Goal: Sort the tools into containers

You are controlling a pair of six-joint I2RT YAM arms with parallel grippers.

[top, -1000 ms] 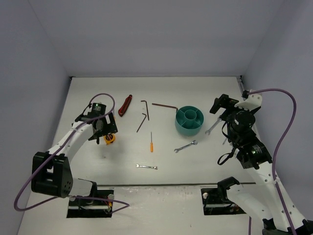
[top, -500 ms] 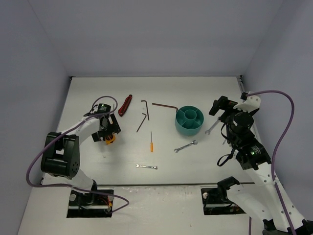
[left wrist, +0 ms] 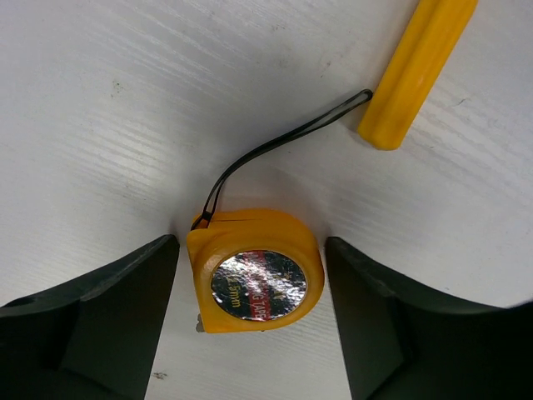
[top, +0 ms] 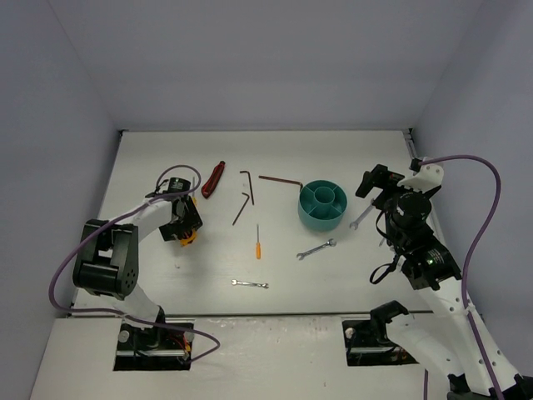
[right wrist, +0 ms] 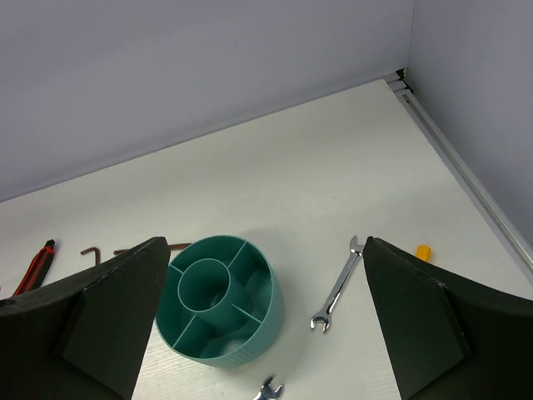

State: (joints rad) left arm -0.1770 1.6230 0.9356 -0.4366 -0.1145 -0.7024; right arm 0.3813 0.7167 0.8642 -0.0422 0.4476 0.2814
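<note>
Left claw: the left gripper [left wrist: 251, 250] is spread, one finger on each side of the yellow tape measure [left wrist: 254, 271]. A thin gap shows at one finger, so it is not pinching.
Writing: the silver sticker [left wrist: 258, 285] on the tape measure carries red print, too blurred to read.
Strap: a black loop [left wrist: 275, 154] runs from the case to a yellow rod [left wrist: 416, 67] just beyond.
Left arm: stretched low over the left part of the tabletop [top: 333, 158], wrist pointing down.
Right claw: the right gripper [right wrist: 266, 242] is spread wide and holds nothing.
Right arm: raised near the right edge, facing the far right corner.
Container: the teal tub [right wrist: 241, 346] stands right of the middle.
Nearby: a silver wrench [right wrist: 337, 287] lies just beside the tub, towards the right edge.
Other tools: the orange-handled screwdriver [top: 258, 242] and the red-and-black tool [top: 213, 179] lie loose on the tabletop.
</note>
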